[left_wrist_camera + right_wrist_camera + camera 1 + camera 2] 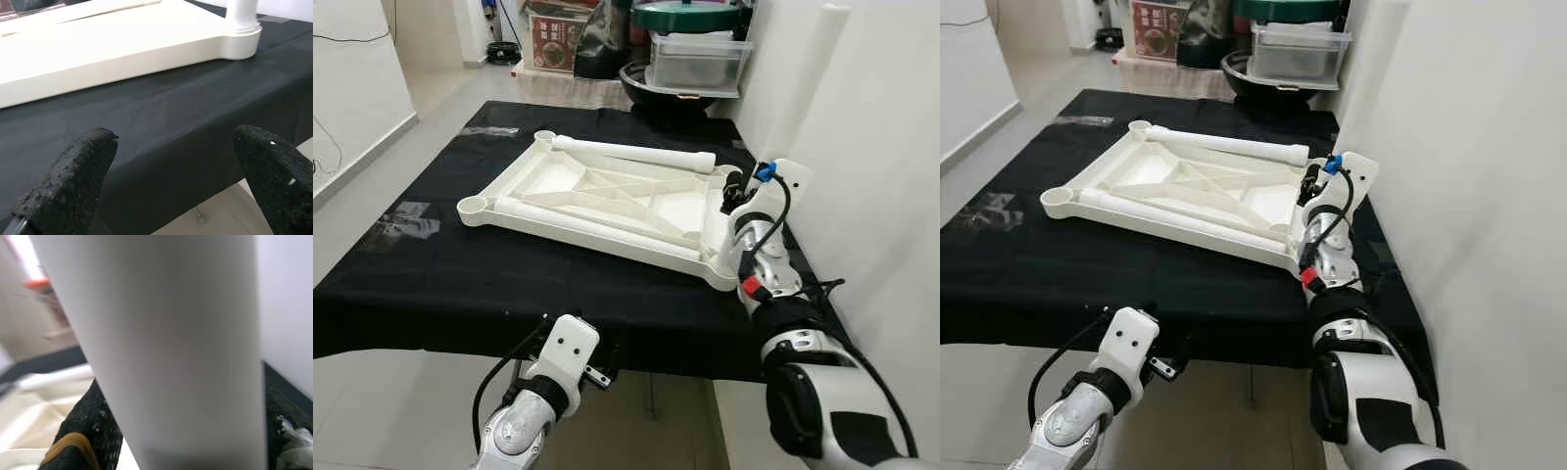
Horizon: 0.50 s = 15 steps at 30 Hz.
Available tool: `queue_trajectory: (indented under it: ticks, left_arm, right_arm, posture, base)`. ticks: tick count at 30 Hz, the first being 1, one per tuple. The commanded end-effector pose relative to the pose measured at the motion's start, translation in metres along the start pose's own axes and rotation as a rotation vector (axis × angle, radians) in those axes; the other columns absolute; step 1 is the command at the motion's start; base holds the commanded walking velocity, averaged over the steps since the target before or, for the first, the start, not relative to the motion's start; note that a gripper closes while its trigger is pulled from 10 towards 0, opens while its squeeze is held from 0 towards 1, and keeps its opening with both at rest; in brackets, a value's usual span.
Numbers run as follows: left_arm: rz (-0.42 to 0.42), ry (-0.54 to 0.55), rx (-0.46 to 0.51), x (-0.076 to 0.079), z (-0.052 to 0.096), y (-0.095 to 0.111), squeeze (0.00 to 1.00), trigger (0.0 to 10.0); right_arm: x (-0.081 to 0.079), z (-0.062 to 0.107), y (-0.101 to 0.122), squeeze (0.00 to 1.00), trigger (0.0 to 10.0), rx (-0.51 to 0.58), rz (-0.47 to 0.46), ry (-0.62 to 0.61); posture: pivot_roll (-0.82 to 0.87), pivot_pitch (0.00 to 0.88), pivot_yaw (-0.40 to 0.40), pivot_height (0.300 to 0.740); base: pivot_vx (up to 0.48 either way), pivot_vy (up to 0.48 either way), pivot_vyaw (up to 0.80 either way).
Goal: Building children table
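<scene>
A white children's tabletop (607,242) lies upside down on the black-covered table (460,284). Two white legs rest flat on it, one along the far side (636,154) and one along the near side (573,220). A third white leg (808,88) stands upright at the tabletop's near right corner. My right gripper (736,191) is shut on this leg (171,333), its black fingers (88,431) on either side of it. My left gripper (171,181) is open at the table's front edge (592,377); its pads (73,181) are wide apart with nothing between them.
A white wall (881,147) runs close along the table's right side. Behind the table stand a clear plastic box (697,61) under a green lid, a black bowl (641,83) and a cardboard box (558,41). Bare floor (372,176) lies left.
</scene>
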State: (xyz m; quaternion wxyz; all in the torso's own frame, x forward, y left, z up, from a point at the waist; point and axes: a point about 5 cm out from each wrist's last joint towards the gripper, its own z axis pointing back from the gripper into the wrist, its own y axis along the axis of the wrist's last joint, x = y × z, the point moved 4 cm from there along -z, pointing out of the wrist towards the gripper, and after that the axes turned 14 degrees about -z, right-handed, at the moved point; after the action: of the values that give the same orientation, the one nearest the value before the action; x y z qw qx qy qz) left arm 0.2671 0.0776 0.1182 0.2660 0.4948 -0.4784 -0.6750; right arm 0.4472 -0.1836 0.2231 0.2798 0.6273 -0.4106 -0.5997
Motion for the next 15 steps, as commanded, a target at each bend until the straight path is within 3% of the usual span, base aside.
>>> queue_trajectory:
  ticks: [1, 3, 4, 6, 7, 9, 12, 13, 15]
  left_arm:
    - [0.008, -0.014, -0.025, 0.003, 0.000, -0.005, 0.00, 10.0]
    - [0.009, -0.015, -0.024, 0.004, 0.000, -0.006, 0.00, 10.0]
    - [0.009, -0.015, -0.024, 0.004, 0.000, -0.006, 0.00, 10.0]
    - [0.010, -0.014, -0.023, 0.004, 0.000, -0.005, 0.00, 10.0]
    - [0.010, -0.014, -0.023, 0.004, 0.000, -0.005, 0.00, 10.0]
    - [0.010, -0.010, -0.023, 0.004, 0.000, -0.005, 0.00, 10.0]
    - [0.010, -0.009, -0.023, 0.004, 0.000, -0.004, 0.00, 10.0]
    - [0.010, -0.009, -0.023, 0.004, 0.000, -0.004, 0.00, 10.0]
    - [0.010, -0.010, -0.023, 0.005, 0.001, -0.004, 0.00, 10.0]
  right_arm:
    - [-0.021, -0.002, 0.004, 0.00, 10.0, 0.009, -0.001, 0.090]
    - [-0.025, -0.002, 0.002, 0.00, 10.0, -0.055, -0.020, 0.225]
    - [-0.025, -0.002, 0.002, 0.00, 10.0, -0.055, -0.020, 0.225]
    - [-0.033, 0.006, -0.010, 0.00, 10.0, -0.184, -0.056, 0.422]
    - [-0.033, 0.006, -0.010, 0.00, 10.0, -0.184, -0.056, 0.422]
    - [-0.044, 0.026, -0.024, 0.00, 10.0, -0.339, -0.097, 0.675]
    - [-0.055, 0.057, -0.034, 0.00, 10.0, -0.481, -0.084, 0.968]
    - [-0.055, 0.057, -0.034, 0.00, 10.0, -0.481, -0.084, 0.968]
    - [-0.058, 0.072, -0.038, 0.00, 10.0, -0.541, -0.063, 1.085]
  posture:
    - [0.11, 0.034, -0.119, 0.740]
    - [0.11, 0.033, -0.121, 0.740]
    - [0.11, 0.033, -0.121, 0.740]
    - [0.11, 0.033, -0.124, 0.740]
    - [0.11, 0.033, -0.124, 0.740]
    - [0.12, 0.034, -0.127, 0.740]
    - [0.12, 0.027, -0.126, 0.740]
    - [0.12, 0.027, -0.126, 0.740]
    - [0.12, 0.026, -0.126, 0.740]
  base:
    - [0.000, 0.000, 0.00]
    - [0.000, 0.000, 0.00]
    - [0.000, 0.000, 0.00]
    - [0.000, 0.000, 0.00]
    - [0.000, 0.000, 0.00]
    - [0.000, 0.000, 0.00]
    - [0.000, 0.000, 0.00]
    - [0.000, 0.000, 0.00]
    - [0.000, 0.000, 0.00]
